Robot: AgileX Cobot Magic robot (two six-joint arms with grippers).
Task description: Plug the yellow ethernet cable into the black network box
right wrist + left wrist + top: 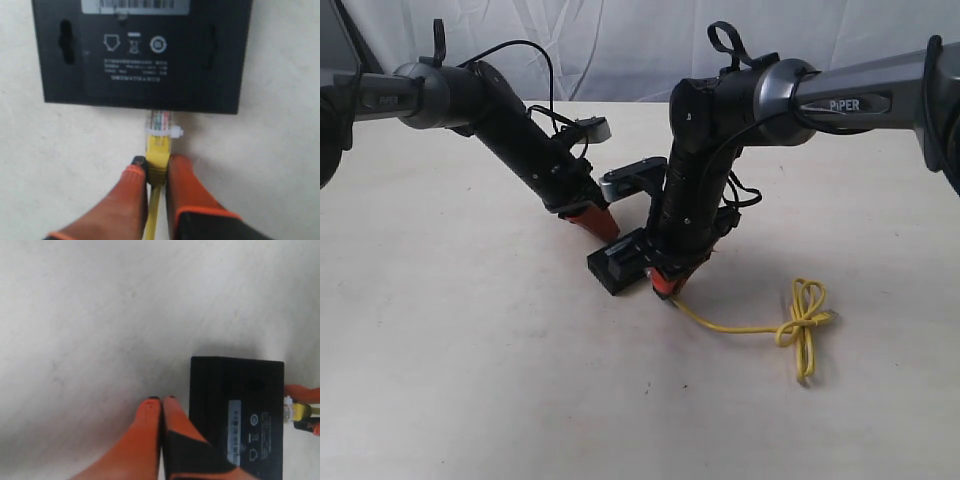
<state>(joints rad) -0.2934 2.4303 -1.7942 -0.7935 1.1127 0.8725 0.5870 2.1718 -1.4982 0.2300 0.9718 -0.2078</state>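
The box (pixel 618 265) is seen lying flat on the pale table (pixel 450 350), near its middle, between the two grippers. The cable (pixel 159 150) is held by the right gripper (pixel 157 161). Its yellow boot is clamped between the orange fingers (pixel 187 185), just behind the clear plug (pixel 161 124). The plug's front end is set against the box's edge (whether it is fully seated cannot be told). From that gripper the cable is laid across the table toward the right of the exterior view, where a loose knot (pixel 805 318) is formed and a loop is stretched toward the front.

The left gripper (pixel 160 400) is placed at the table surface just beside the opposite side of the box. Its jaws are pressed together, with nothing between them. Whether the box is touched by it cannot be told. A pale label (pixel 234 432) with small markings is shown on the box's upper face.
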